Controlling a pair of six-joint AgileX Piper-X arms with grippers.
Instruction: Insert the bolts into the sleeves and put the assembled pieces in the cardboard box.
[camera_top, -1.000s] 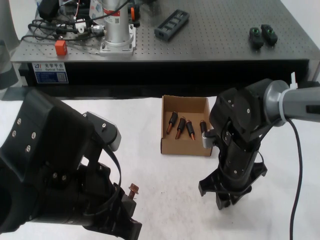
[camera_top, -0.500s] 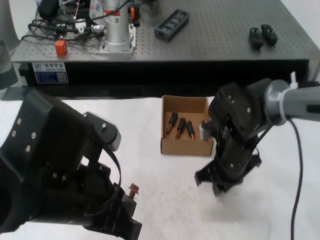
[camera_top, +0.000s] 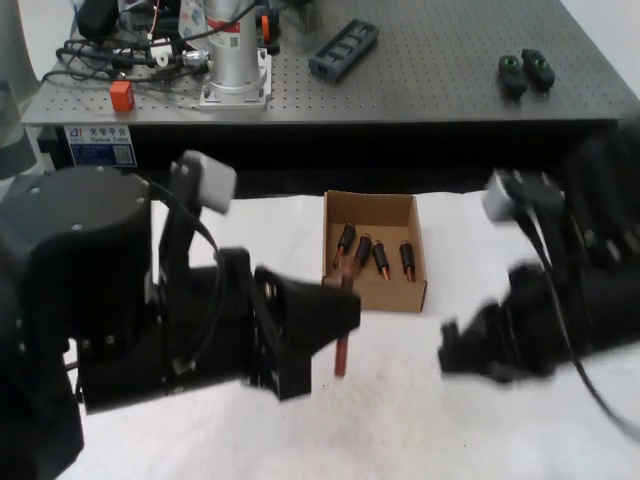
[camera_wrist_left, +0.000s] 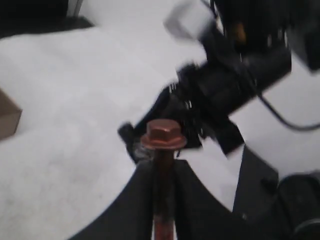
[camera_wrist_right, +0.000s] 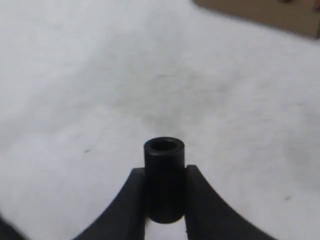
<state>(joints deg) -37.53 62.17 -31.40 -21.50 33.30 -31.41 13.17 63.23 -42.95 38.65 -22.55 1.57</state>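
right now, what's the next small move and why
Probably close the gap and line the bolt up with the open bore of the sleeve. The left gripper is shut on the bolt, the right gripper on the sleeve, and the high view shows them apart.

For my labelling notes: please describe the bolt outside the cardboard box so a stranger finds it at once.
Start at the cardboard box. Just in front, the left end effector grips a bolt. Unlike the boxed pieces, it is copper from head to tip.
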